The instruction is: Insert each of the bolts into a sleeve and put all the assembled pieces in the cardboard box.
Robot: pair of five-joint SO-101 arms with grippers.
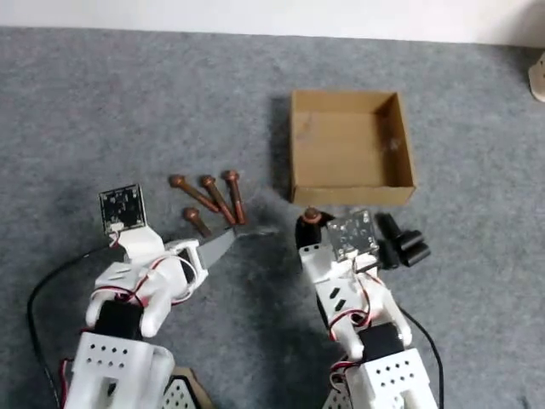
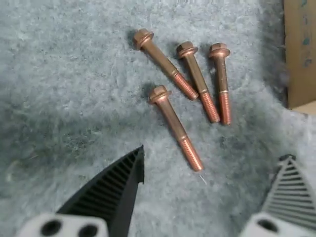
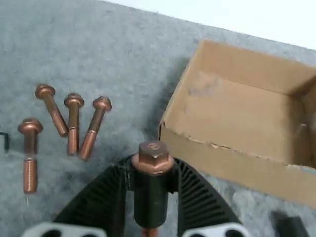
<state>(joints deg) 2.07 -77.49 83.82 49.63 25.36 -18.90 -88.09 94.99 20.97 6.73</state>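
Several loose copper bolts [image 1: 217,200] lie on the grey carpet left of the cardboard box [image 1: 353,194]. My left gripper [image 1: 243,237] hovers open just in front of them; in the left wrist view the nearest bolt [image 2: 175,126] lies ahead of the gap between its dark finger [image 2: 118,185] and pale finger [image 2: 291,190]. My right gripper [image 3: 153,190] is shut on a black sleeve [image 3: 150,195] with a copper bolt head [image 3: 152,157] sticking out of its end. It is held upright just before the box's front wall [image 3: 232,158]. The box looks empty.
Several spare black sleeves [image 1: 400,240] lie on the carpet right of my right gripper [image 1: 311,223], near the box's front right corner; one sleeve [image 3: 289,224] appears in the right wrist view. Open carpet stretches behind and left of the bolts.
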